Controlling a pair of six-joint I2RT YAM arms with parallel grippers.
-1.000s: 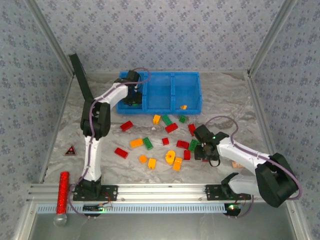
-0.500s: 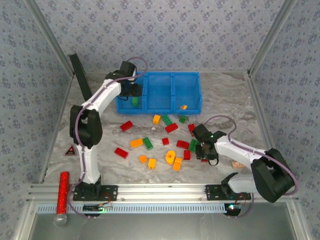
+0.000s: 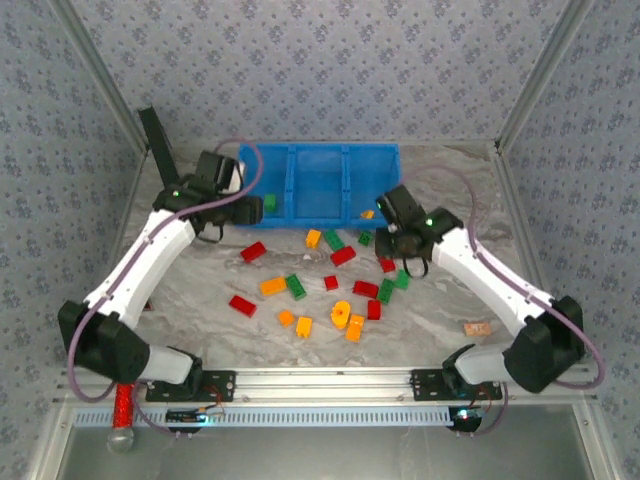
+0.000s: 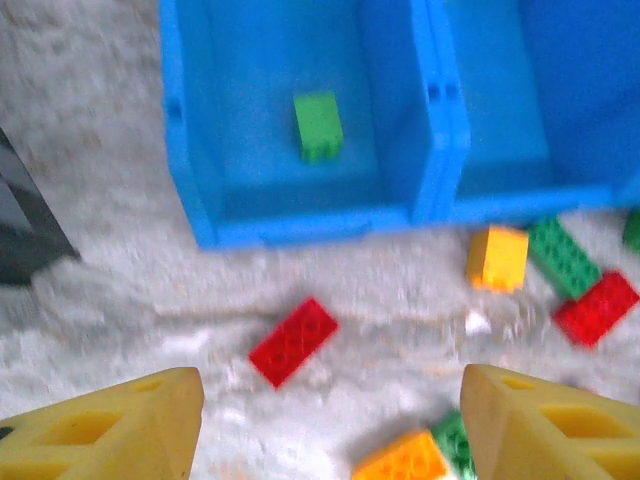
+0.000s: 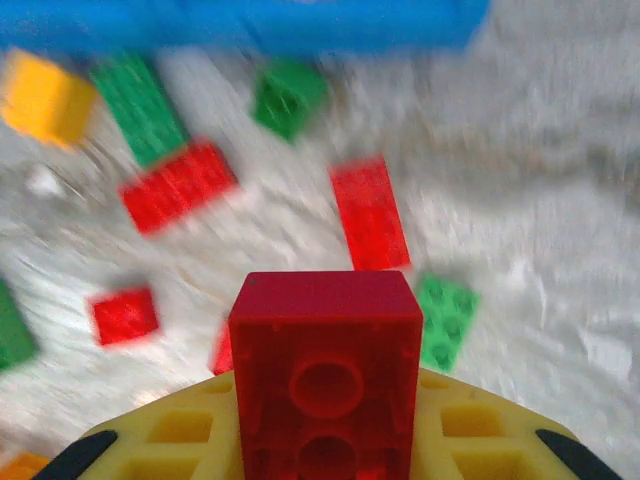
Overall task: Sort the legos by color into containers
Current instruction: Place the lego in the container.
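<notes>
Legos [image 3: 273, 286] in red, green and orange-yellow lie scattered on the marbled table [image 3: 430, 330], mostly between the two grippers and nearer the robot's bases than either of them.

The left gripper [image 4: 330, 400] hovers with its yellow fingers [image 4: 120, 425] spread apart and nothing between them. Just ahead of it sits the blue tray [image 4: 190, 180]. A single green brick [image 4: 318, 125] lies in the tray's left compartment, straight beyond the fingers. Closer in, between the fingers, a red brick [image 4: 293, 341] lies slantwise on the table. Ahead and to the right, an orange brick [image 4: 497, 257] rests just beside the tray's front wall.

The right gripper [image 5: 325, 400] is clamped on a dark red brick [image 5: 325, 340], whose hollow underside faces the wrist camera. It hangs above loose red and green bricks, near the tray's front right corner. A small orange piece [image 3: 367, 213] lies in the tray's right compartment, just beyond this gripper and to its left.
</notes>
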